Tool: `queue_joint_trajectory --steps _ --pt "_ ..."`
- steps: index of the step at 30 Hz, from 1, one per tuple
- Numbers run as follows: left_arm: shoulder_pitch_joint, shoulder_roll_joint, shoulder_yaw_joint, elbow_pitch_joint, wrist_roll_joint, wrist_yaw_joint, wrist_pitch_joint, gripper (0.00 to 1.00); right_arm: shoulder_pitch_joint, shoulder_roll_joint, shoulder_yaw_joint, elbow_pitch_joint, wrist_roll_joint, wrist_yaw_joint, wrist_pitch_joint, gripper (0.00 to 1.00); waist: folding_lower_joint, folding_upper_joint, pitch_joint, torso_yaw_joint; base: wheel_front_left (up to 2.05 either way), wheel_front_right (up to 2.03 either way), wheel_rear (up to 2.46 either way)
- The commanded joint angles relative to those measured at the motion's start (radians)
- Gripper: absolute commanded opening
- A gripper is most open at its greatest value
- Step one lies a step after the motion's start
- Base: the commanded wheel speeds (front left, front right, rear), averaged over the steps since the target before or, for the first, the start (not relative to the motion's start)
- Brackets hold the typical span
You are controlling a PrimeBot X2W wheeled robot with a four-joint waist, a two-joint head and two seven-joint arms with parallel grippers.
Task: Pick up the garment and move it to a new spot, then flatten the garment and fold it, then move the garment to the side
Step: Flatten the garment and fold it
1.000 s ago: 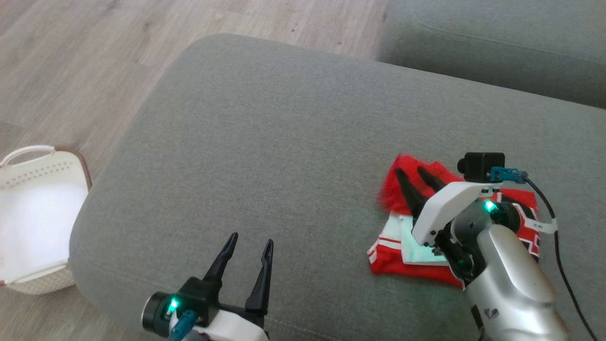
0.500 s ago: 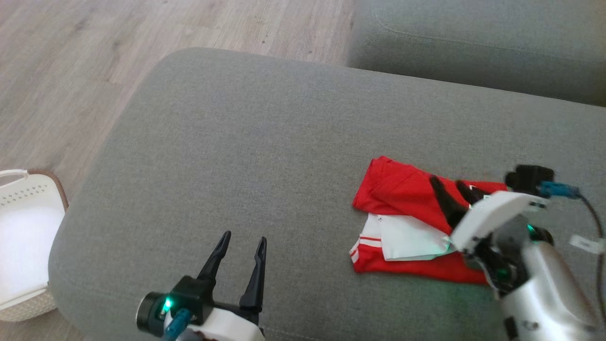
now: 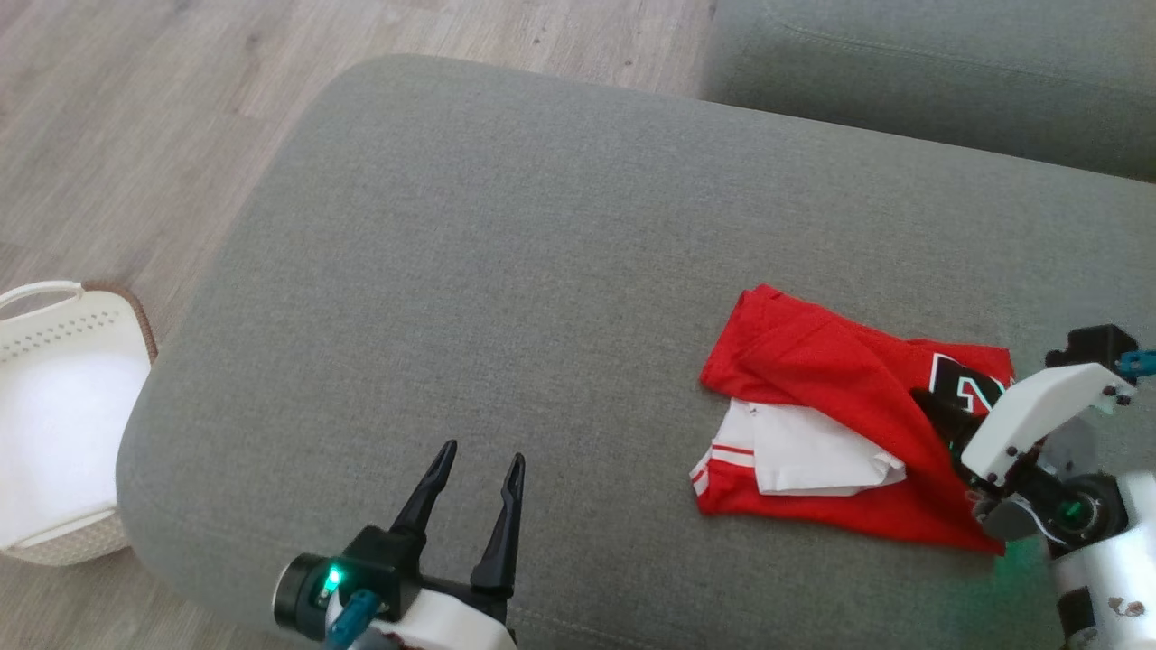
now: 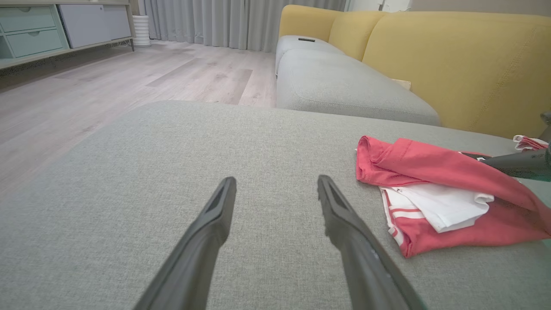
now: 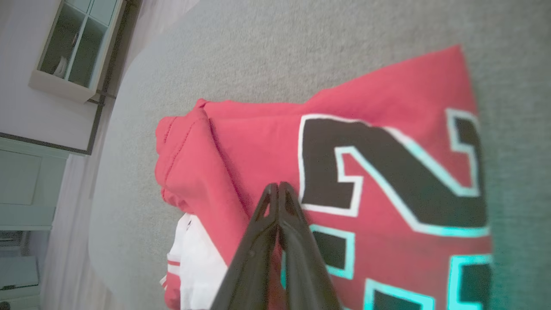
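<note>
A folded red garment with white trim and a black number lies on the right part of the grey sofa cushion. In the right wrist view the garment spreads beneath my right gripper, whose fingers are pressed shut together with no cloth between them. From the head camera that right gripper sits at the garment's right edge. My left gripper hovers open near the cushion's front edge, well left of the garment. Nothing is between the spread fingers of the left gripper.
A white perforated basket stands on the wood floor at the far left. Another grey cushion adjoins at the back right, with a yellow sofa back behind it. The cushion's left and front edges drop to the floor.
The camera has shifted. My right gripper has drawn back from over the garment's middle to its right edge, and its fingers have gone from apart to shut. The left gripper stays open.
</note>
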Motion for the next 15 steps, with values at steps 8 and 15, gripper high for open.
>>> queue_joint_trajectory --steps 8,15 --pt "-0.047 -0.009 0.025 -0.026 -0.016 0.01 -0.012 1.0 0.012 0.012 0.118 -0.105 0.13 0.003 0.09 0.0 -0.0001 0.0 -0.005 0.0 0.0 0.0 0.0" --pt "-0.036 -0.009 0.028 -0.014 -0.011 0.006 -0.012 1.0 0.134 0.001 0.259 -0.28 0.22 0.003 0.133 0.0 -0.0001 0.0 -0.045 -0.025 0.0 0.0 0.0"
